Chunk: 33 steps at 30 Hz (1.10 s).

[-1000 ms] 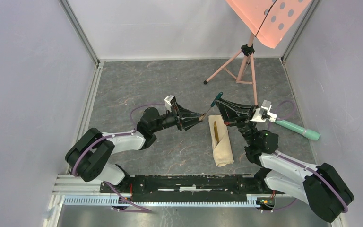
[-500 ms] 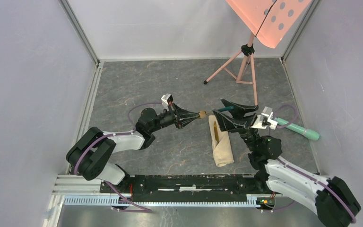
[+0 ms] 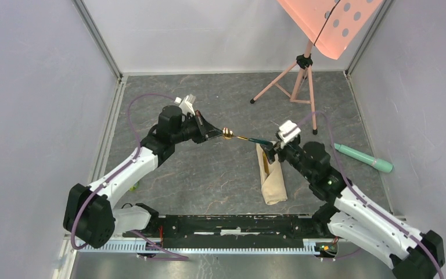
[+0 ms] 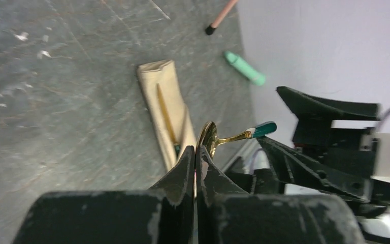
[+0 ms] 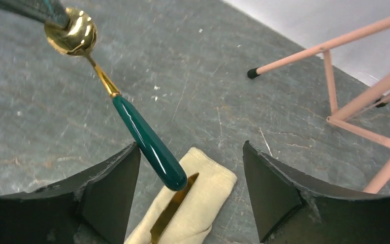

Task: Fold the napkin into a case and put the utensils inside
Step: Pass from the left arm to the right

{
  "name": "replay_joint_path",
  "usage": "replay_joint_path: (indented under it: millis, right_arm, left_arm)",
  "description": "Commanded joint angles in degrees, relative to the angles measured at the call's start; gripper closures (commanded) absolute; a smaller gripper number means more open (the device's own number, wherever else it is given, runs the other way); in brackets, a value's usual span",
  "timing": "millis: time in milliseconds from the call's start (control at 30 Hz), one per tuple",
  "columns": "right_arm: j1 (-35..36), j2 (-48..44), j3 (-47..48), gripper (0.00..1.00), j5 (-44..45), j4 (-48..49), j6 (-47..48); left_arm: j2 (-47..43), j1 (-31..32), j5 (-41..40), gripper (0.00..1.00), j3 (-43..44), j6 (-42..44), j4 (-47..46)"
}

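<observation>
Pinching gold spoon (image 5: 117,99) at glossy oval bowl, left end effector (image 4: 195,152); right end effector (image 5: 190,146) spread.

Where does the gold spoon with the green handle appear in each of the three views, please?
Top external: spoon at the centre.
Left wrist: spoon just below centre, slightly right.
Right wrist: spoon running from upper left to centre.
Shared landmark: the case, in all three.

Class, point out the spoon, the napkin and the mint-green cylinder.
spoon (image 5: 132,122): right wrist view, on its green handle.
napkin (image 3: 274,185): top view, lower half of the cloth.
cylinder (image 3: 363,157): top view, mid-shaft.
</observation>
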State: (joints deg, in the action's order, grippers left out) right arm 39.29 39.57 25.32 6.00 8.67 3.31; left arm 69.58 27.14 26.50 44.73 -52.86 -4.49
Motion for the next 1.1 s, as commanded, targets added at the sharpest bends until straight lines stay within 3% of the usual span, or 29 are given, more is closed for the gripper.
replay_joint_path:
  millis: [0, 200, 333, 667, 1067]
  right_arm:
    - [1.38, 9.02, 13.88, 0.23, -5.06, -15.93, 12.10]
    - [5.56, 22.79, 26.27, 0.27, -5.80, -17.80, 7.82]
    - [6.25, 32.68, 37.30, 0.43, -11.42, -23.17, -1.02]
    - [7.28, 39.38, 37.79, 0.58, -21.40, -21.02, -14.09]
    - [9.71, 44.78, 37.57, 0.59, -18.81, -19.04, -17.23]
  left_arm:
    - [-0.26, -0.11, -3.88, 0.98, 7.43, 21.26, 18.91]
    - [-1.00, 0.02, -5.86, 0.98, 11.70, 28.00, 25.56]
    - [-0.94, 0.00, -5.84, 0.98, 12.21, 29.91, 27.67]
    - [-0.68, -0.06, -5.19, 0.98, 12.57, 31.50, 28.22]
    - [-0.41, -0.06, -3.66, 0.98, 12.75, 30.63, 27.50]
